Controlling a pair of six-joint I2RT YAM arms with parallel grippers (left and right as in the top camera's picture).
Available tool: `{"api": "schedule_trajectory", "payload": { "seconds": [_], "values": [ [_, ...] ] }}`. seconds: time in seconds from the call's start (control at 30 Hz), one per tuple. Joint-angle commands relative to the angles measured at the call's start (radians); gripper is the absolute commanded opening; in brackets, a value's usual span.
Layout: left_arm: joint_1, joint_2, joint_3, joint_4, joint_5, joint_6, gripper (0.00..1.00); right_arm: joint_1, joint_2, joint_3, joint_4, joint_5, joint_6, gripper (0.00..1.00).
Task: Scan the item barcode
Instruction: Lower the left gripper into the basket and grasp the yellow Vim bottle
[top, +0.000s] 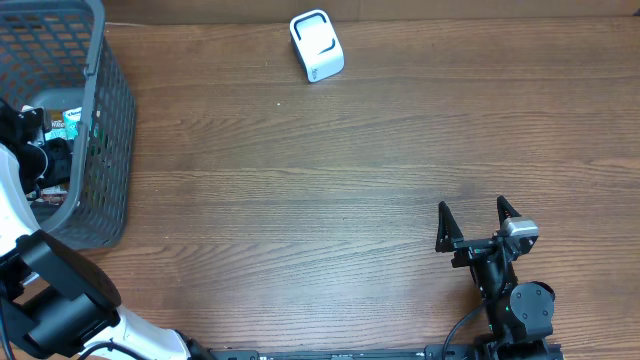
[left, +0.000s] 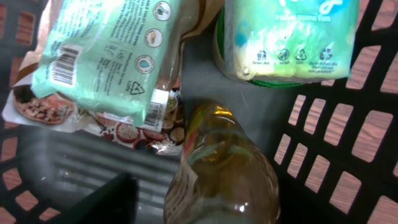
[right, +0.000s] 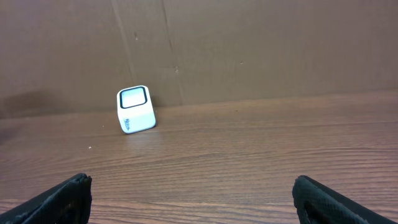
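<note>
Left claw hangs inside the grey mesh basket, mostly open. Directly beneath lies a clear bottle of amber liquid, probably heavy, rigid and slippery, so grip across its body. Right claw gapes empty.

A small white scanner with a dark-rimmed window stands on the wooden surface, close to a brown wall that has an upright seam. Two black fingers frame the lower corners, spread wide apart, nothing between them, well short of the scanner.
</note>
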Motion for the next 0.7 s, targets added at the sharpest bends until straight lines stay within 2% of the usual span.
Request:
{"api": "schedule_trajectory", "payload": {
  "seconds": [0.0, 0.17, 0.37, 0.4, 0.5, 0.67],
  "values": [
    [0.003, 0.024, 0.018, 0.002, 0.024, 0.013, 0.61, -0.003, -0.007, -0.011, 0.006, -0.005, -0.004, 1.0],
    [0.003, 0.028, 0.018, 0.014, 0.024, 0.004, 0.51, -0.003, -0.007, -0.011, 0.006, -0.005, -0.004, 1.0],
    [0.003, 0.029, 0.018, 0.024, 0.024, -0.064, 0.39, -0.003, -0.007, -0.011, 0.006, -0.005, -0.004, 1.0],
    [0.003, 0.029, 0.018, 0.023, 0.024, -0.066, 0.41, -0.003, -0.007, -0.011, 0.006, -0.005, -0.004, 1.0],
    [0.003, 0.029, 0.018, 0.023, 0.024, -0.066, 0.63, -0.003, -0.007, -0.011, 0.006, -0.005, -0.005, 1.0],
    [0.003, 0.029, 0.014, 0.023, 0.047, -0.066, 0.7, -0.003, -0.007, -0.011, 0.006, -0.005, -0.004, 1.0]
  ]
}}
